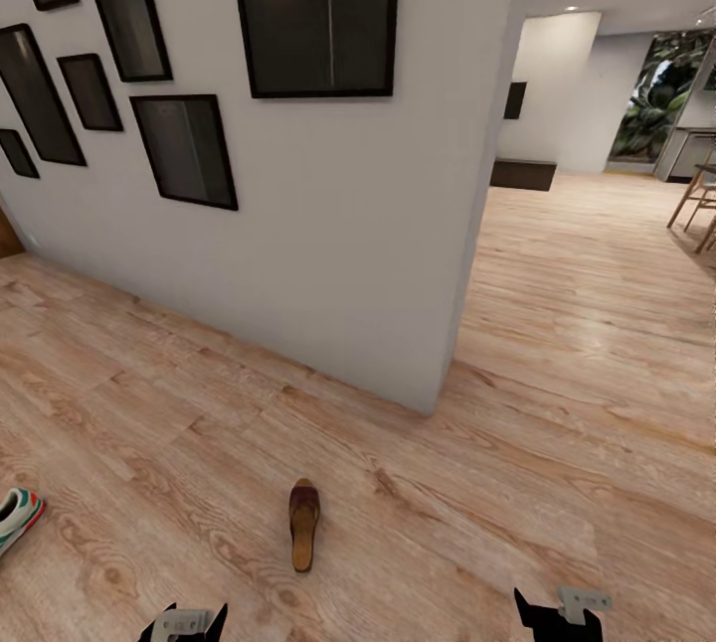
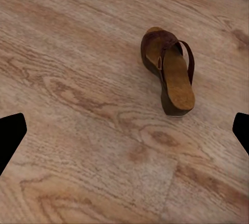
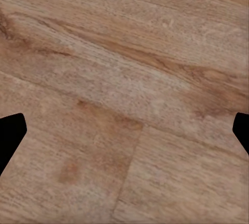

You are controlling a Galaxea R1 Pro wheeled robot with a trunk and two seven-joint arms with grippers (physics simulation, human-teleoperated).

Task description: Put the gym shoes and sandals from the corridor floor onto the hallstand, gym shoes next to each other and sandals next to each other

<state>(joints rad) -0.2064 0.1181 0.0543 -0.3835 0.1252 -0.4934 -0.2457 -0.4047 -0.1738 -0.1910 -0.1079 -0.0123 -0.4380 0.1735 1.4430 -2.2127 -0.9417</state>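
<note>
One brown sandal (image 1: 303, 525) lies on the corridor floor (image 1: 418, 523) straight ahead of me, toe end pointing away; the left wrist view shows this sandal (image 2: 170, 72) lying flat with its tan footbed up. A gym shoe (image 1: 17, 515) pokes in at the left edge, white with green and a red-orange patch. My left gripper (image 1: 185, 619) hangs open above the planks just short of the sandal, nothing between its fingers (image 2: 10, 133). My right gripper (image 1: 560, 612) is open too, over bare floor (image 3: 124, 99) to the right. The hallstand is out of view.
A white wall (image 1: 328, 225) with dark picture frames (image 1: 184, 150) runs from the left to a corner (image 1: 443, 394) ahead. To the right of that corner the wood floor opens into a room with chairs (image 1: 696, 210) and a dark low cabinet (image 1: 524, 174).
</note>
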